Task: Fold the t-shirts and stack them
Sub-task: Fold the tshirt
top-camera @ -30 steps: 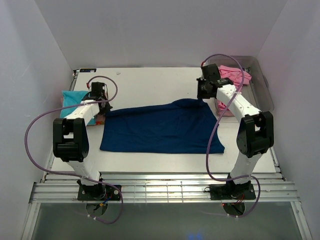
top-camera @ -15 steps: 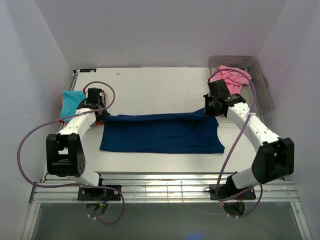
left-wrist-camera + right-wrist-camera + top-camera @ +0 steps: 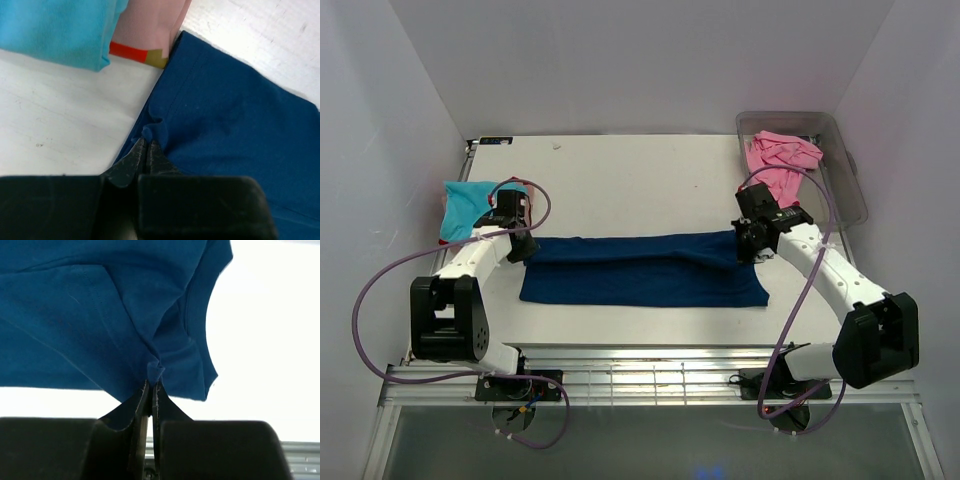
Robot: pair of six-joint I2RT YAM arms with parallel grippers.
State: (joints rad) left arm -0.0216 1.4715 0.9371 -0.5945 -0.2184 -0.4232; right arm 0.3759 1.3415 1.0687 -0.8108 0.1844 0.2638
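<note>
Navy t-shirt [image 3: 640, 272] ×1; turquoise t-shirt [image 3: 465, 205] ×1; pink t-shirt [image 3: 780, 155] in tub [image 3: 852, 185] ×1

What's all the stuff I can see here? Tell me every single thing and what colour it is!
navy blue t-shirt: one, dark blue, lying across the middle of the table
turquoise t-shirt: one, turquoise, left edge of the table
pink t-shirt: one, pink, in the tub
plastic tub: one, clear, far right corner
pinkish thing: one, red patch, beside the turquoise t-shirt; cannot tell what it is
table: one, white
cables: two, purple, looping off the arms
left gripper: black, shut on the navy shirt's left end
right gripper: black, shut on its right end
</note>
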